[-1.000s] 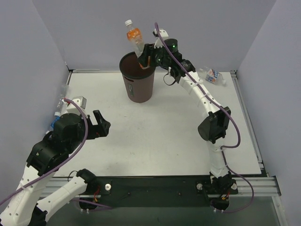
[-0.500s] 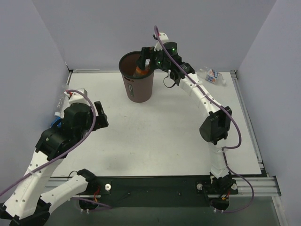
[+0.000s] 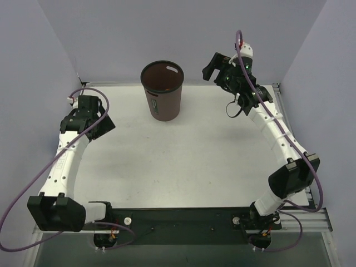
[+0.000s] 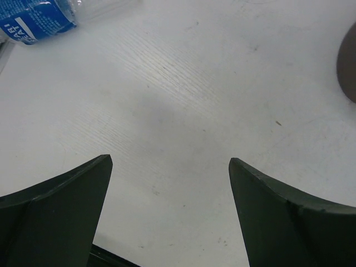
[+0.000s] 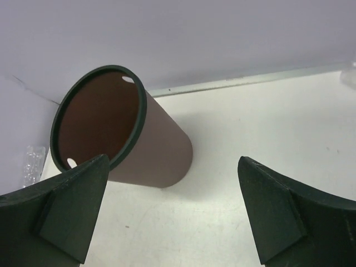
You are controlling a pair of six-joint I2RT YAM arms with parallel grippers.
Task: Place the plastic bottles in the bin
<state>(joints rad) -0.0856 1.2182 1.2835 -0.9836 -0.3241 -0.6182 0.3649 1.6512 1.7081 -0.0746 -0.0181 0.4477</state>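
The white table point(image 3: 183, 161) beneath me is matte, faintly streaked, with a few small dark specks. Lilac-grey walls point(image 3: 111, 33) rise from its far and side edges. Along its near edge I see a black plate point(image 3: 183, 219) and an aluminium rail point(image 3: 314, 217).

From above the near edge, we look steeply down over the whole table point(image 3: 183, 167) to its far edge. Our left wrist view hangs close over the left edge, facing down. Our right wrist view looks leftward toward the far wall from over the table, sharing the bin point(image 5: 161, 150) with the overhead.
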